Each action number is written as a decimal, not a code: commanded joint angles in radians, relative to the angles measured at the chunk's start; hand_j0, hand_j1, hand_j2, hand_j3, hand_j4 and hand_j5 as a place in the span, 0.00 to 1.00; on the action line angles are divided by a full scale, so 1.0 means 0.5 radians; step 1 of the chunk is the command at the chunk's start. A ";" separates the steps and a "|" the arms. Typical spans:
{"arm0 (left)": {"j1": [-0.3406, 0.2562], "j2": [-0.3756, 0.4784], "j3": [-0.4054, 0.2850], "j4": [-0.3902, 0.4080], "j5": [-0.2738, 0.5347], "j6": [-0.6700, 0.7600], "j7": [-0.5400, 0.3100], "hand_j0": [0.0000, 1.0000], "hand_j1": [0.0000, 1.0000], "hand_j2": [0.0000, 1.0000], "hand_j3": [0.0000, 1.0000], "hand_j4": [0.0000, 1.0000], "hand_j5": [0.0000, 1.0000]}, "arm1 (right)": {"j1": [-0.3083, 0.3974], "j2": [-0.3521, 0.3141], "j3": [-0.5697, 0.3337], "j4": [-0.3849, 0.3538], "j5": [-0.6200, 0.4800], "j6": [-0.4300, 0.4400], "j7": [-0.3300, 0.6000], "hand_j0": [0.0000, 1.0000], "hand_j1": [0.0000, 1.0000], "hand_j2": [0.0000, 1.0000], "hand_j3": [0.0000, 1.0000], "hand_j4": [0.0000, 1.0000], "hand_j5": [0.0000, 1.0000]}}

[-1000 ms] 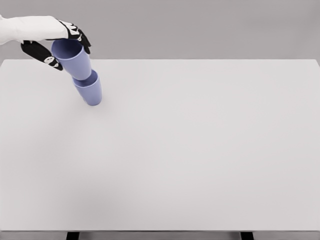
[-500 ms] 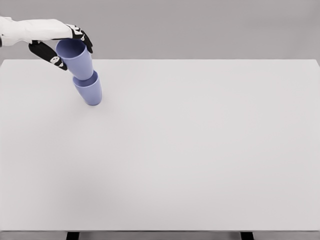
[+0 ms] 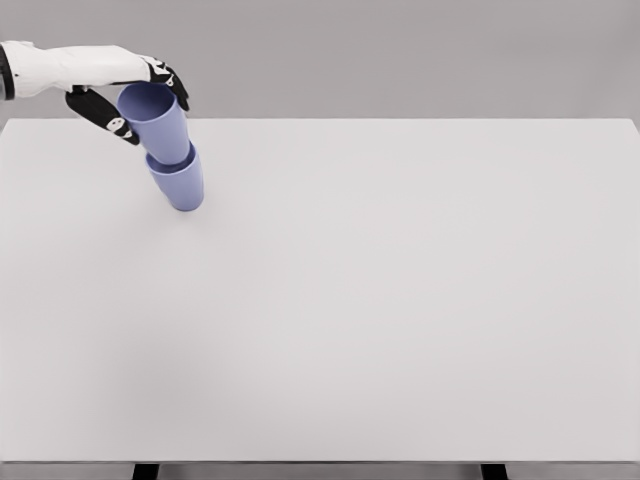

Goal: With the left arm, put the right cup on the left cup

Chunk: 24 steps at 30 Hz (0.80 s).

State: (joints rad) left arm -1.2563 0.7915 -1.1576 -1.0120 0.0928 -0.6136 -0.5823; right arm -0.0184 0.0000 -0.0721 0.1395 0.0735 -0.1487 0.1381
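Note:
Two blue-violet cups are at the far left of the white table [image 3: 400, 300]. The lower cup [image 3: 180, 185] stands on the table. The upper cup [image 3: 157, 122] sits tilted in its mouth, leaning up and to the left. My left hand [image 3: 140, 95] comes in from the left edge and has its black-tipped fingers curled around the upper cup's rim, thumb on the near left side, the other fingers on the far right side. The right arm does not show.
The table's far edge runs just behind the cups, and its left edge lies close to them. Dark table legs [image 3: 146, 471] show under the front edge.
The left hand and the upper cup have shifted slightly to the right and down, with the cup settling deeper into the lower cup. The lower cup has stayed in place.

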 commanded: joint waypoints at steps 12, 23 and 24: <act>0.009 -0.006 0.005 0.005 0.005 0.005 0.008 0.62 0.62 0.62 0.62 0.62 0.62 | 0.000 0.000 0.000 0.000 0.000 0.000 0.000 1.00 1.00 1.00 1.00 1.00 1.00; 0.012 -0.046 0.008 0.073 -0.054 0.005 0.014 0.62 0.62 0.62 0.62 0.62 0.62 | 0.000 0.000 0.000 0.000 0.000 0.000 0.003 1.00 1.00 1.00 1.00 1.00 1.00; 0.025 -0.055 0.008 0.070 -0.054 0.005 0.014 0.62 0.62 0.62 0.62 0.62 0.62 | 0.000 0.000 0.000 0.000 0.000 0.000 0.000 1.00 1.00 1.00 1.00 1.00 1.00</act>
State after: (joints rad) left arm -1.2441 0.7721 -1.1566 -0.9782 0.0613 -0.6137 -0.5759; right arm -0.0184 0.0000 -0.0721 0.1395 0.0735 -0.1487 0.1385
